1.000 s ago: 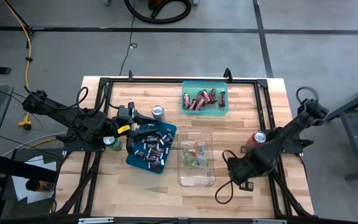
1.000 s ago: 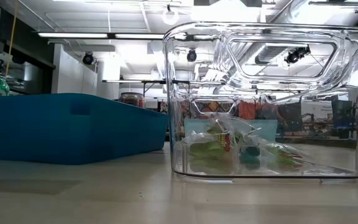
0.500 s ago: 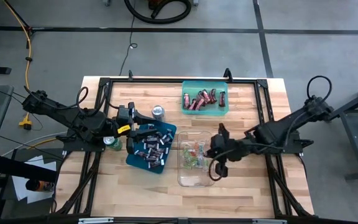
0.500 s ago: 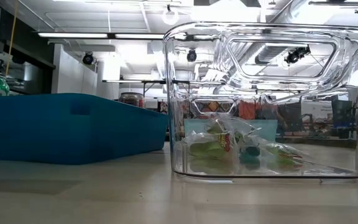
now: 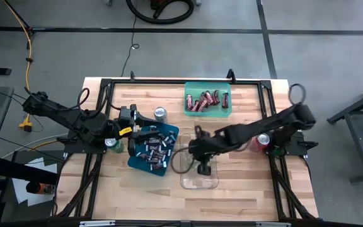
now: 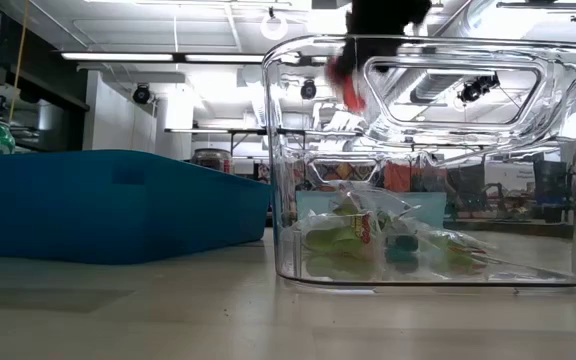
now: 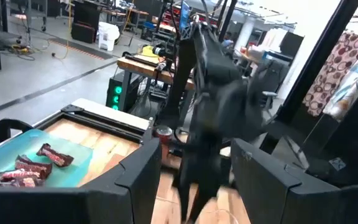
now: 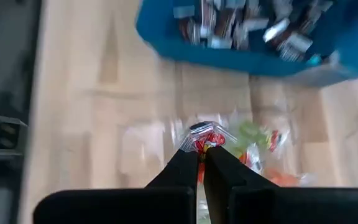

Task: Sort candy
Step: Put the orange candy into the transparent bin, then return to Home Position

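My right gripper (image 5: pixel 191 150) hangs over the clear container (image 5: pixel 199 180), shut on a small red-and-clear wrapped candy (image 8: pixel 205 137). The low view shows that candy (image 6: pixel 346 80) as a red blur above the container (image 6: pixel 428 160). Green-and-red wrapped pieces (image 6: pixel 353 235) lie on the container's floor. Dark mini bars fill the blue bin (image 5: pixel 137 161), and dark red bars lie in the green tray (image 5: pixel 188 88). My left gripper (image 5: pixel 145 130) stands level and open over the blue bin's far left part, with nothing between its fingers (image 7: pixel 135 180). My right gripper pinches the candy's wrapper (image 8: pixel 201 144) between its two fingertips. The fingers slant down from the table's right side, pointing toward the blue bin (image 8: pixel 328 50). The candy is lifted clear, above the clear container.
A silver-topped can (image 5: pixel 161 113) stands beyond the blue bin, a green can (image 5: pixel 112 145) at its left, and a red can (image 5: pixel 261 141) under my right arm. A black frame (image 5: pixel 169 81) runs around the table top.
My right gripper has swung from the table's near right toward the left, rising a little and turning, and now hangs over the clear container. In the low view it has come in at the top with the red candy.
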